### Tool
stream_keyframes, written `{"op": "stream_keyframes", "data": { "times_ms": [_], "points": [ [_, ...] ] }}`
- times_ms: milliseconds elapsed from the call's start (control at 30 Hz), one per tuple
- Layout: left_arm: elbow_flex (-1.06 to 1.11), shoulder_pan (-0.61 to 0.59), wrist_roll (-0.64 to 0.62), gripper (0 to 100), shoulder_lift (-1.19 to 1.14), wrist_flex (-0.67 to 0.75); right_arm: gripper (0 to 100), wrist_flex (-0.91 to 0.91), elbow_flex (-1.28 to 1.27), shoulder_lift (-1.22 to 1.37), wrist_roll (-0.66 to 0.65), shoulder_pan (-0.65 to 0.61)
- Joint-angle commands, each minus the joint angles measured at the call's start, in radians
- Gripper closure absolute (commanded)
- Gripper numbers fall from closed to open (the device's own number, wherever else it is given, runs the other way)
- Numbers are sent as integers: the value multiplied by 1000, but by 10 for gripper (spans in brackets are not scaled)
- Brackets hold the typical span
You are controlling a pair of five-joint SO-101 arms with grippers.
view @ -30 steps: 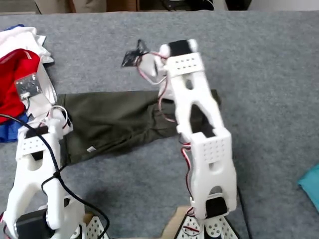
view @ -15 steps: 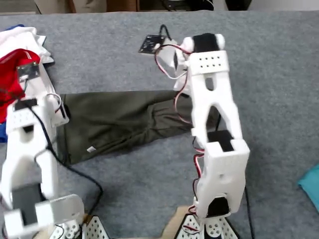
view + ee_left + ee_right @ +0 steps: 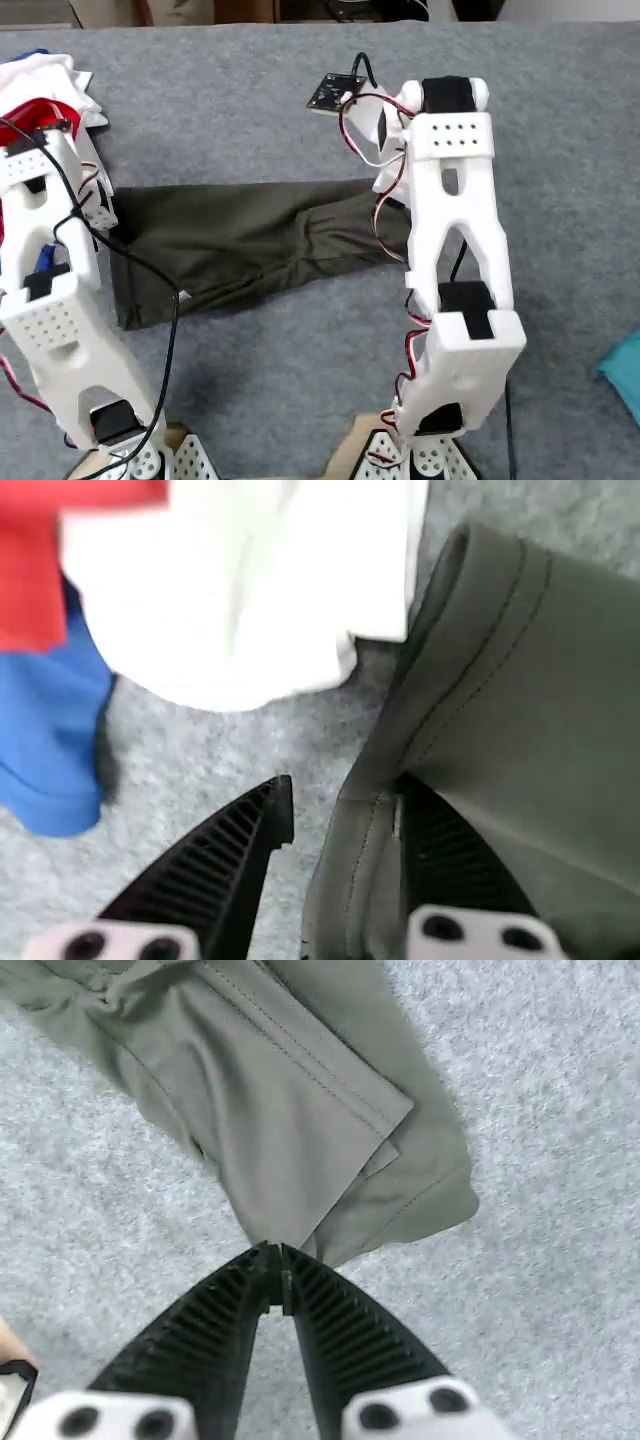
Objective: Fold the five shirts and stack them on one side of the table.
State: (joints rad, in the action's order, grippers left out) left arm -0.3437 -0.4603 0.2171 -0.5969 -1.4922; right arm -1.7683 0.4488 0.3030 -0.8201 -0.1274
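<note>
The olive shirt (image 3: 240,240) is lying long-axis left-right. The left hand (image 3: 345,802) is straddling its left hem, spread. The right hand (image 3: 275,1257) is hovering pressed together at its right corner.

Grey felt-like cover (image 3: 560,150) spreading flat across the whole table, evenly lit, soft shadows, brown wooden furniture (image 3: 180,10) peeking along the far edge, dark gap (image 3: 470,8) beside it, pale strip (image 3: 570,6) after that.
</note>
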Motion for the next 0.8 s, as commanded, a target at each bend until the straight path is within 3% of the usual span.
{"op": "stream_keyframes", "data": {
  "times_ms": [0, 200, 633, 767],
  "points": [
    [-114, 32, 52, 822, -48, -64, 993, -18, -10, -85, 6, 12],
    [-126, 107, 86, 822, -150, -135, 993, -18, -10, -90, 6, 12],
    [-149, 101, 80, 824, -262, -201, 993, -17, -8, -90, 3, 13],
    [-176, 109, 78, 946, -295, -258, 993, -15, -2, -90, 3, 13]
  ]
}}
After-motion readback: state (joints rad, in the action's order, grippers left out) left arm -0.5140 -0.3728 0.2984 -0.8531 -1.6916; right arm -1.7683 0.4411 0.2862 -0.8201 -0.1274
